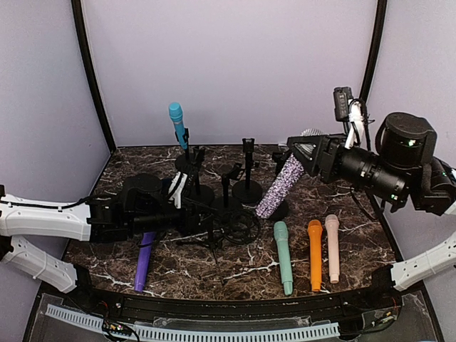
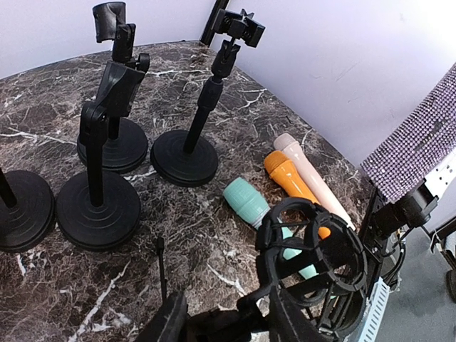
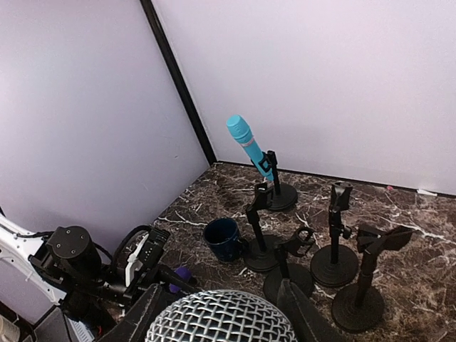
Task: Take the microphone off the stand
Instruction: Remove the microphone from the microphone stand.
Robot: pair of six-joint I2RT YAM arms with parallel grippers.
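Note:
A rhinestone-covered microphone (image 1: 281, 184) leans steeply over the table, its mesh head (image 3: 214, 324) uppermost. My right gripper (image 1: 304, 158) is shut on it just below the head, and in the right wrist view the fingers (image 3: 296, 313) flank the mesh. Its lower end (image 2: 417, 146) hangs free in the air, clear of every stand's clip (image 2: 402, 212). My left gripper (image 2: 228, 322) is low at centre left, closed around the stem of a black shock-mount tripod stand (image 2: 313, 249).
A blue microphone (image 1: 176, 117) stands in a stand at the back. Several empty round-base stands (image 1: 247, 191) crowd the middle. A purple microphone (image 1: 144, 263) lies front left; green (image 1: 283, 256), orange (image 1: 315, 253) and pink (image 1: 333, 246) ones lie front right. A dark blue mug (image 3: 223, 237) sits left of the stands.

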